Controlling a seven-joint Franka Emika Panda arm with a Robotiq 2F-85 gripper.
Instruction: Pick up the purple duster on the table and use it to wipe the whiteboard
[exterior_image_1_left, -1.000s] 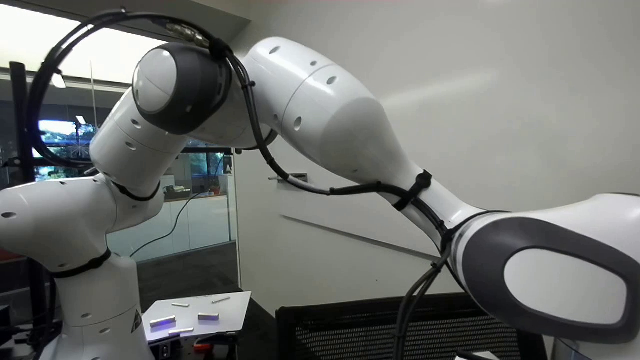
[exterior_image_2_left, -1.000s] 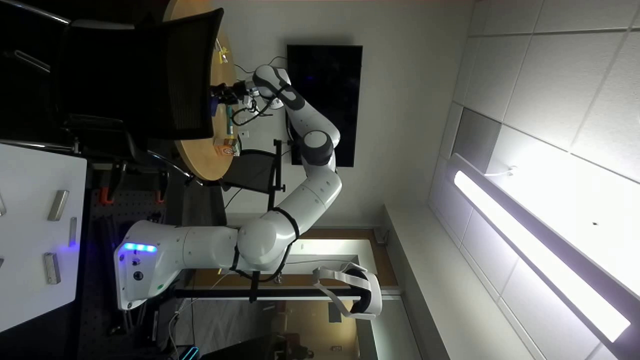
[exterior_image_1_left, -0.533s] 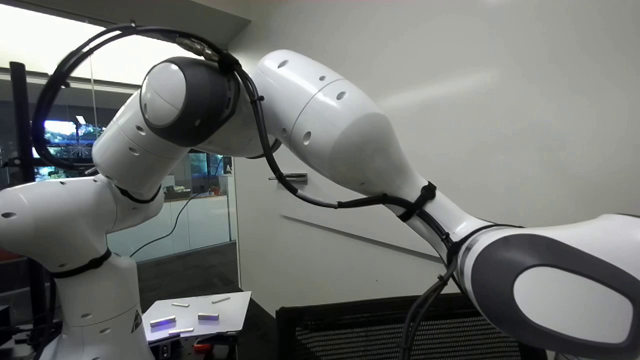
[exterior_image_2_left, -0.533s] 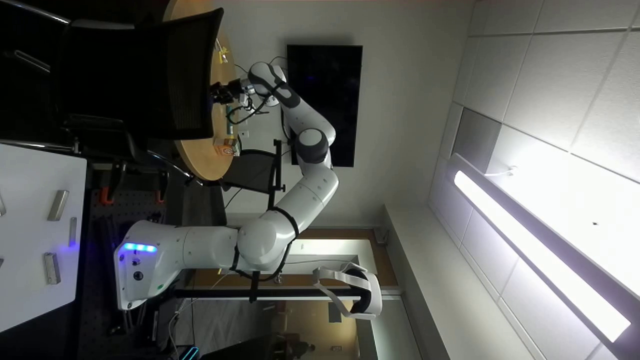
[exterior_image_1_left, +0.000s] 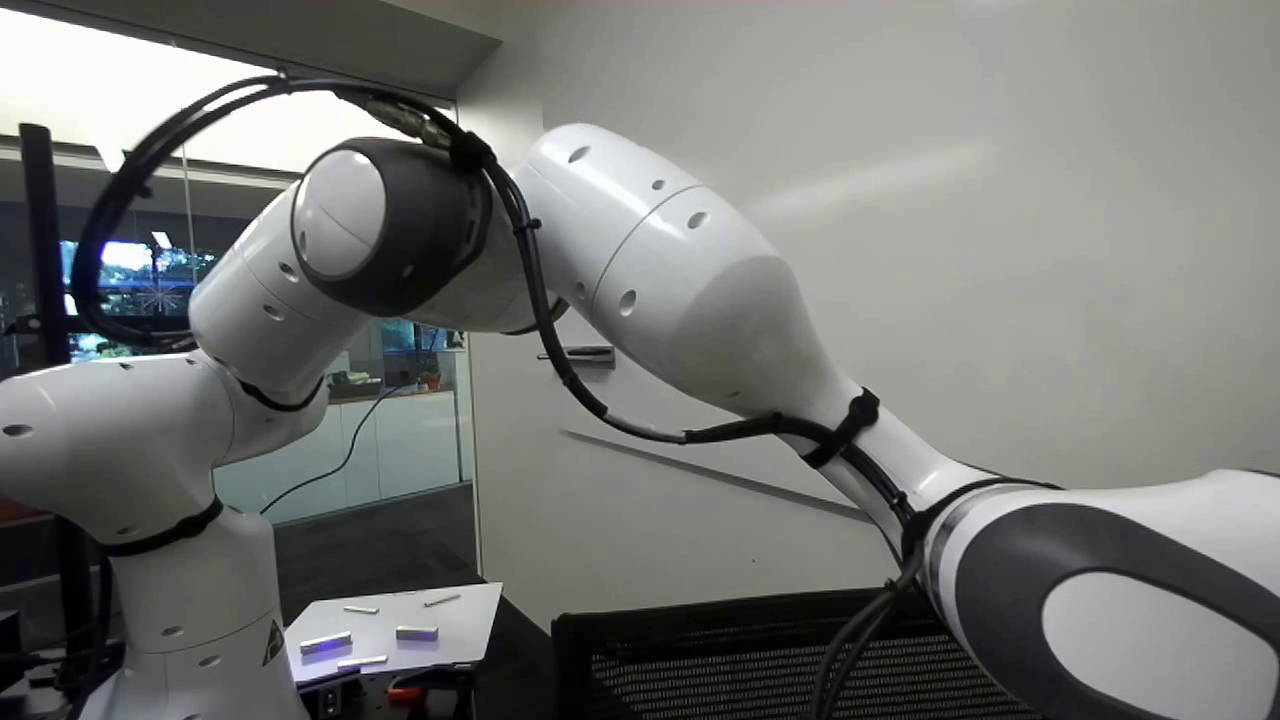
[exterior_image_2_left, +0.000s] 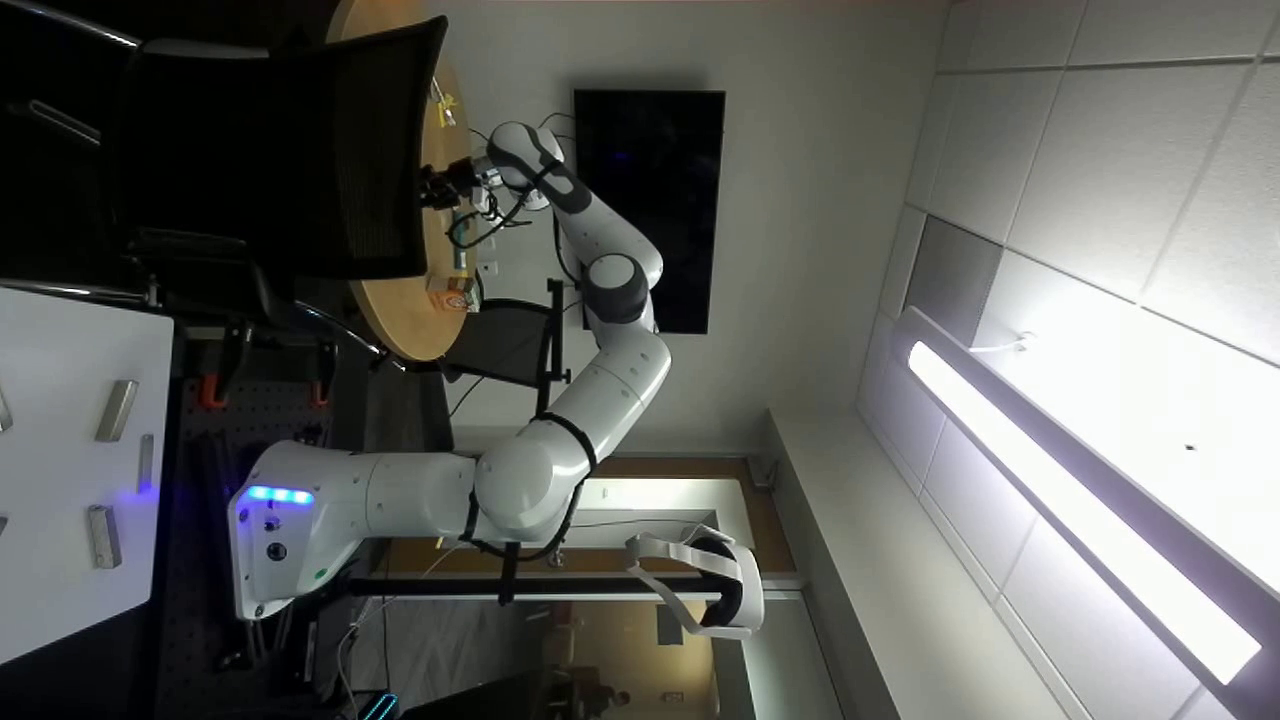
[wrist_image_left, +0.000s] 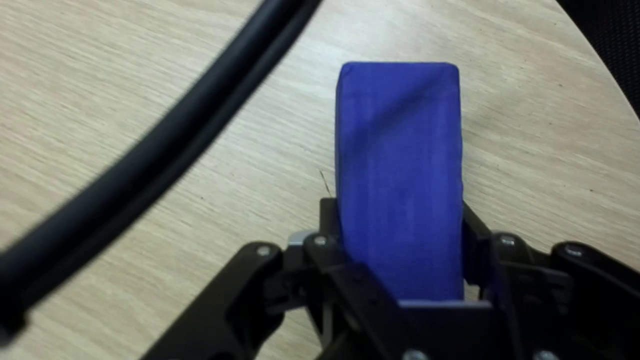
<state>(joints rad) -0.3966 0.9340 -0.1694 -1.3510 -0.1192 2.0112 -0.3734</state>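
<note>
Claw (wrist_image_left: 401, 227) is clamped on the purple duster (wrist_image_left: 400, 175): pads (wrist_image_left: 328, 215) against both long sides near its lower end in wrist view, so spread equals duster width, no gap I can see. Duster sits just right of centre there, far end toward top of frame, looks square to the claw. Wood table (wrist_image_left: 260, 170) fills the background; can't tell if the duster touches it or hangs just above. Cable (wrist_image_left: 172, 145) crosses upper left, apart from the duster. In an exterior view (lying on its side) the claw is upper left, at the table, tips seemingly lost behind the chair back (exterior_image_2_left: 290, 150), so no help on height. Whiteboard (exterior_image_1_left: 1000, 250) takes most of the right side of an exterior view; arm (exterior_image_1_left: 700, 260) stands in front and extends past the lower right edge, claw out of frame. Status: grasp done, looks firm to me. No wiping right now, duster is at the table, not on the whiteboard. Can't tell whether wiping is done; I make out no marks on the part showing. If not, what's left: lift clear, carry over, press the face flat, stroke.
</note>
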